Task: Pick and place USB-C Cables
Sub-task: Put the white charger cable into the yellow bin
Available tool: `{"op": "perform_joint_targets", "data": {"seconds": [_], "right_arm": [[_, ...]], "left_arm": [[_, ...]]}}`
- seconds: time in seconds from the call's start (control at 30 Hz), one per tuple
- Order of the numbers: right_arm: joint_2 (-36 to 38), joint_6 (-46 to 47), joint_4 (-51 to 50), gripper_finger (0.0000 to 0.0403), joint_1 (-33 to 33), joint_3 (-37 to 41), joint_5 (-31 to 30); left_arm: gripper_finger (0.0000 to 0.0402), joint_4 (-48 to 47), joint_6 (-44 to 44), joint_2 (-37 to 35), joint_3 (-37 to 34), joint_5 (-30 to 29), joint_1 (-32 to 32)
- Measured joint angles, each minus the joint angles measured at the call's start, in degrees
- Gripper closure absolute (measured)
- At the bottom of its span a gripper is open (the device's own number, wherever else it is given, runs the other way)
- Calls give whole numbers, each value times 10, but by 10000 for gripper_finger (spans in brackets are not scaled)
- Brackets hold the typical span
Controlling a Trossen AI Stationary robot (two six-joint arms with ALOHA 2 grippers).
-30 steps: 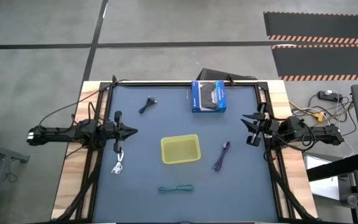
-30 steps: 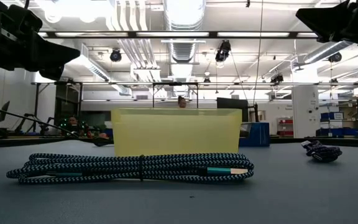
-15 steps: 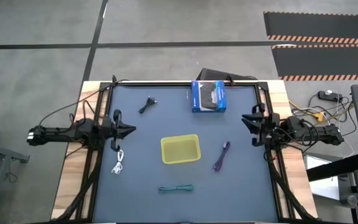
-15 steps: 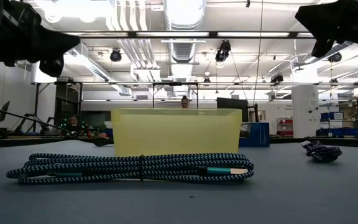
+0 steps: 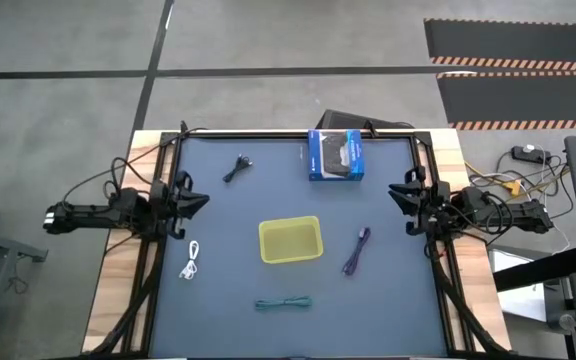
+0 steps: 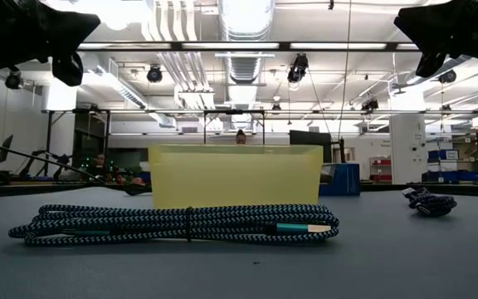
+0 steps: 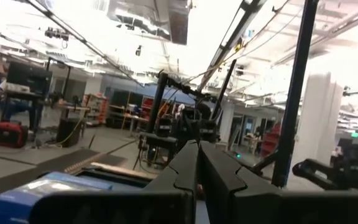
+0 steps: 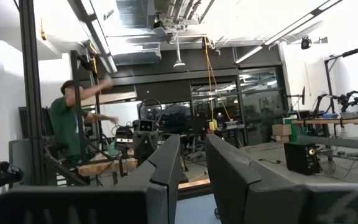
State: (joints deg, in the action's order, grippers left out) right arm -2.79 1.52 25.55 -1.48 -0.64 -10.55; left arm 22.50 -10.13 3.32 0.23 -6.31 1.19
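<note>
USB-C cables lie loose around the yellow plastic bin [image 5: 290, 240]: thin white coiled cable [image 5: 191, 262] at eight o'clock. Left claw [image 5: 194, 198], shut and empty, has pulled back; right claw [image 5: 400, 197], slightly parted, holds nothing.

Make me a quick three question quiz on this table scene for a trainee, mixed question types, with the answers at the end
1. True or false: the yellow bin already holds a cable.
2. Which cable lies nearest the blue box? A) teal cable B) black cable C) white cable
3. Fill in: the purple cable lies between the bin and the ____ gripper.

Key
1. False; the bin looks empty, and all four cables lie on the mat.
2. B
3. right; the left gripper is by the opposite edge, fingers shut and empty.
</note>
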Motion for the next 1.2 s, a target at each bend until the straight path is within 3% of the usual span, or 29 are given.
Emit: {"op": "perform_joint_targets", "data": {"seconds": [0.47,0.67,0.97,1.2], "right_arm": [[0,0,0,335,0,0,0],[0,-1,1,335,0,0,0],[0,-36,30,335,0,0,-1],[0,-53,40,335,0,0,-1]], "left_arm": [[402,76,-6,0,0,-5,0],[402,96,-34,25,1,-78,0],[402,95,-99,158,31,-134,0],[402,93,-206,270,83,-136,1]]}}
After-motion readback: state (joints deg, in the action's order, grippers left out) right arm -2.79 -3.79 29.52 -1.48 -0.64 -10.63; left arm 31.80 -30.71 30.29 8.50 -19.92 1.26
